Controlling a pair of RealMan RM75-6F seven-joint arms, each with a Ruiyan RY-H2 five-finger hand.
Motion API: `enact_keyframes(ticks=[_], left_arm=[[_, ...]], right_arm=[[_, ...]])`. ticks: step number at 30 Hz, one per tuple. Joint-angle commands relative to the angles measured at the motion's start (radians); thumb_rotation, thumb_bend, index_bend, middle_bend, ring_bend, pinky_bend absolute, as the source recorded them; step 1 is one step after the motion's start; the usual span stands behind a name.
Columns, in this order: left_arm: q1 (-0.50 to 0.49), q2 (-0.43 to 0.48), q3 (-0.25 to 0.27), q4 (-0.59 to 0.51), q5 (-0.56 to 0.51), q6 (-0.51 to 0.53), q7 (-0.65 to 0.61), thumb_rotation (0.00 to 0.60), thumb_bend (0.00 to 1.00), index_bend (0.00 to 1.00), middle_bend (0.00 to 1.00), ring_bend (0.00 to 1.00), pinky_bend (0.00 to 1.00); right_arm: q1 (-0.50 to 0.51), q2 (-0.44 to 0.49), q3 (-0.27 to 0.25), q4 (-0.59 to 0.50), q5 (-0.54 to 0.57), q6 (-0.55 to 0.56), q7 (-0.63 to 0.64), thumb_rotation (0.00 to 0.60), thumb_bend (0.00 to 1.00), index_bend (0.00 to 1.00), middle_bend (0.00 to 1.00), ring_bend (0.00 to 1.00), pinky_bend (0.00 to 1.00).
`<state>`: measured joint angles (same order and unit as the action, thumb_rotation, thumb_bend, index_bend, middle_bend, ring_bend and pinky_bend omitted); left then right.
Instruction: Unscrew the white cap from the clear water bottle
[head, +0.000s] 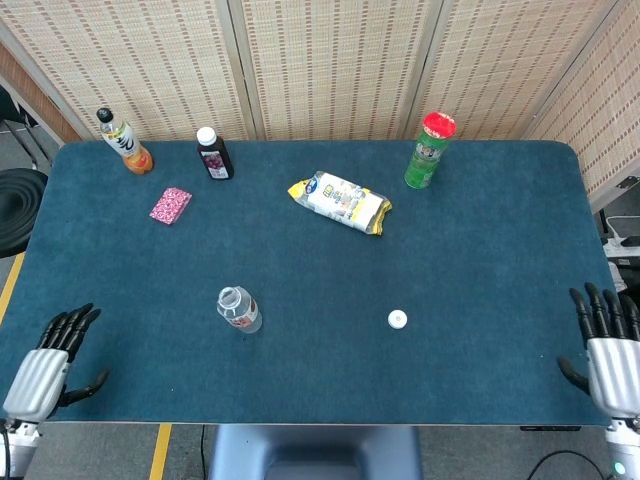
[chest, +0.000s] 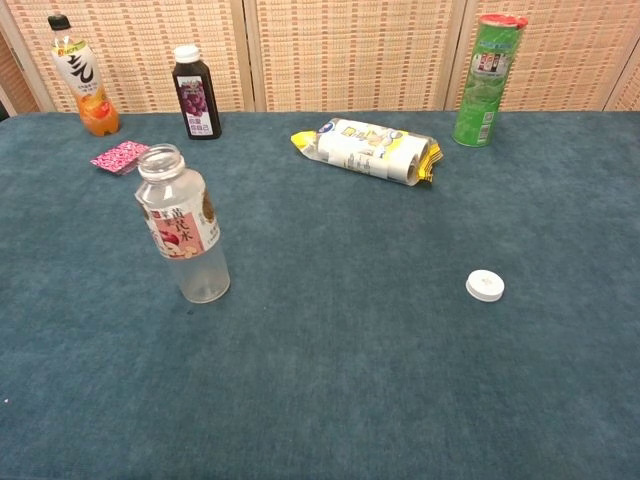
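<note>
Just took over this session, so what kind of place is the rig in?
Likely a staged test table indoors: blue cloth table, woven screen panels behind, and assorted groceries like the green canister and snack pack.

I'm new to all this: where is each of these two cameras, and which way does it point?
Head view: high above the table's near edge, looking steeply down on the whole table; the left hand and right hand show at the bottom corners, both open.
Chest view: low at the near edge, looking across toward the woven screen; no part of the robot shows.
Shared: the clear water bottle, uncapped, and the white cap lying apart from it.
</note>
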<state>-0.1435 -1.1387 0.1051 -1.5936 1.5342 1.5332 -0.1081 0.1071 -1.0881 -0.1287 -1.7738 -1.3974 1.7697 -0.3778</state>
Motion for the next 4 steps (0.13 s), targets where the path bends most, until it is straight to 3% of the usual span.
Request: enact_keyframes(ticks=[1,4], left_arm=[[0.046,-0.026,-0.013,0.051,-0.085,-0.017,0.057,0.6,0.34,0.0,0.0,0.0,0.01],[0.048,-0.034,-0.033,0.071,-0.068,0.004,0.052,0.6,0.34,0.0,0.0,0.0,0.01]], right_arm=[[-0.043,-0.025,0.014,0.067,-0.022,0.001,0.061,0.6,0.09,0.0,0.0,0.0,0.0],[-0.051,-0.029,0.029,0.09,-0.052,0.004,0.09,0.6,0.09,0.0,0.0,0.0,0.0]])
